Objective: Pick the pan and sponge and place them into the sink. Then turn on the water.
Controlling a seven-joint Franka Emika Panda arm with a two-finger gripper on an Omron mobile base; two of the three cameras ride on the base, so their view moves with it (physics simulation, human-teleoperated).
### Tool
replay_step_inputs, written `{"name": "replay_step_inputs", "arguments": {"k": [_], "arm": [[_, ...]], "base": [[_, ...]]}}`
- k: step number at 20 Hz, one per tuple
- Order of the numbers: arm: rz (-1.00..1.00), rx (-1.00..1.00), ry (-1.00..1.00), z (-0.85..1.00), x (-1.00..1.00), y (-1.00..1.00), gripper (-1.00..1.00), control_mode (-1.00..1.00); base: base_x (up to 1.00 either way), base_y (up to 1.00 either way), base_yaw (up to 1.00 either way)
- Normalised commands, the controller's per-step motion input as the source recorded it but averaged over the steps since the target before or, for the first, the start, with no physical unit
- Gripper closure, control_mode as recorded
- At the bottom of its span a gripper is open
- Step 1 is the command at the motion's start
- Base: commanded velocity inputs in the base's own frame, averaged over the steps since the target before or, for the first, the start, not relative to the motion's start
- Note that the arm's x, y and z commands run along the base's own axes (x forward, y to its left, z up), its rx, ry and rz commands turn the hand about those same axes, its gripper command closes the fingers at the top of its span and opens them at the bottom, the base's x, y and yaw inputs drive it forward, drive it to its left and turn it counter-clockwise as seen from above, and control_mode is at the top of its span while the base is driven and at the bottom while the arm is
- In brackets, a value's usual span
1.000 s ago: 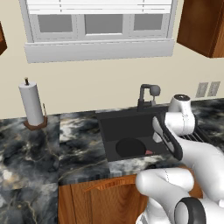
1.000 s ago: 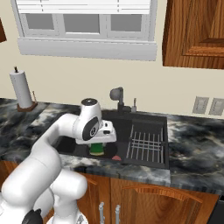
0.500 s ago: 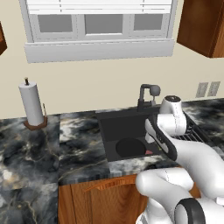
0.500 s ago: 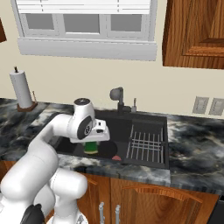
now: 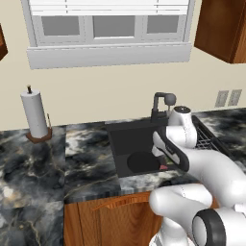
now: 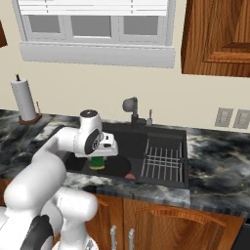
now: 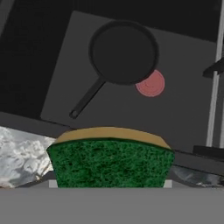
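Paper-towel roll (image 5: 35, 116): upright at far left of the worktop (image 5: 38, 163), untouched. Pan (image 7: 124, 51): flat on the floor of the sink (image 5: 126, 139), touching the red mark (image 7: 150, 84); judged already delivered. Sponge (image 6: 98, 161): pinched in the end effector (image 6: 99, 157), green face toward the hand camera, poised over the sink's near edge for release. Change: arm has carried it leftward, from beside the drying rack (image 6: 164, 162).

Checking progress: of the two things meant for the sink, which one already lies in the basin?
The pan, flat on the sink floor beside the red mark. The sponge is up in the end effector, above the basin.
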Motion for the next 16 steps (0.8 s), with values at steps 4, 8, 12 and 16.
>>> {"name": "replay_step_inputs", "arguments": {"k": [4,8,12,16], "arm": [[0.0,0.03,0.0,-0.14,0.22,0.18,1.0,-1.0],[0.0,0.03,0.0,-0.19,0.21,0.15,1.0,-1.0],[0.0,0.0,0.0,-0.2,0.24,0.22,1.0,-1.0],[0.0,-0.01,0.0,-0.09,0.22,0.22,1.0,-1.0]], "base": [[0.0,0.0,0.0],[0.0,0.0,0.0],[0.0,0.0,0.0],[0.0,0.0,0.0]]}}
